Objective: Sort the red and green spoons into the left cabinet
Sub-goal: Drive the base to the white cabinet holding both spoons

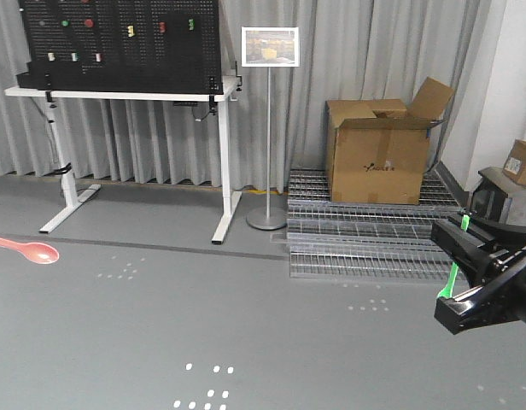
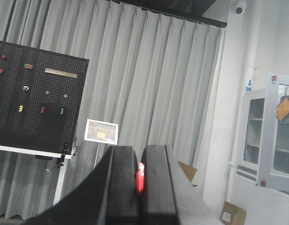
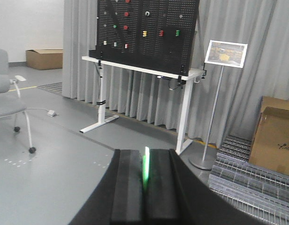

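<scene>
Pinching the red spoon [image 2: 140, 180] by its thin handle, the left gripper [image 2: 140, 154] has both fingers closed tight on it. In the front view the spoon's bowl hangs above the grey floor [image 1: 246, 342] at the left edge. The right gripper [image 3: 145, 157] is clamped likewise on the green spoon [image 3: 145, 172], handle nearly upright. Beyond stand a black pegboard [image 1: 118, 43] on a white table [image 1: 118, 94] and a cardboard box [image 1: 378, 154].

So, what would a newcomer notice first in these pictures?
The bright red spoon juts in at the front view's left edge, clamped in the left pincer. At the right edge, the right pincer grips the green spoon. Behind, a black pegboard stands on a white table.
</scene>
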You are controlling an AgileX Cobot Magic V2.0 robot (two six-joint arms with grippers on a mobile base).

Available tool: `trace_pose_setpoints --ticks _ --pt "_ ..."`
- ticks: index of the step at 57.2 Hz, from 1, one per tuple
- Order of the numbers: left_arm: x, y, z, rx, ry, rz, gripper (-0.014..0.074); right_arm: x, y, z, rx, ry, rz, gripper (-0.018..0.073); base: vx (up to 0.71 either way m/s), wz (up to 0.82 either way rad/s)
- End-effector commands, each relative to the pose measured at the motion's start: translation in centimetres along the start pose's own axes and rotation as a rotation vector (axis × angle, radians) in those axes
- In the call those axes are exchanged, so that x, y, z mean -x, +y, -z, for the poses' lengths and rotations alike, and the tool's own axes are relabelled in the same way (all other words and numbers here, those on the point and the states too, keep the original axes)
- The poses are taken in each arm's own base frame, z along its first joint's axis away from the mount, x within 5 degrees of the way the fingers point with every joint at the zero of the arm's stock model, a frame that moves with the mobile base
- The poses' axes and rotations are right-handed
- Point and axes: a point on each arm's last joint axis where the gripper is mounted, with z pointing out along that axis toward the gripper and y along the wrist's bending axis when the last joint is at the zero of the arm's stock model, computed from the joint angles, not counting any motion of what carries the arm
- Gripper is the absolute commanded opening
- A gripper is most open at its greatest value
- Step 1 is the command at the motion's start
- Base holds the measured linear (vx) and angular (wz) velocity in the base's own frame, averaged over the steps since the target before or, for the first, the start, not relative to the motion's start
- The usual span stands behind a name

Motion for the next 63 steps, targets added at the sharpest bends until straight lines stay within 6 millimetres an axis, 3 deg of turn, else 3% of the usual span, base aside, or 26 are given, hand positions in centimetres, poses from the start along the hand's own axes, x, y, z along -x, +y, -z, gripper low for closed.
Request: trace_pose_setpoints --ticks 1,63 --pt "1.51 -0.54 -0.35 -0.032 -0.1 0.005 0.0001 1.8 0.21 0.29 0.026 -0.094 0.001 -0.0001 0.61 -0.11" --pt "1.5 -0.53 -0.35 -0.031 -0.099 0.005 0.0002 1.8 0.21 0.29 0.025 -0.094 0.001 -0.0001 0.59 -0.1"
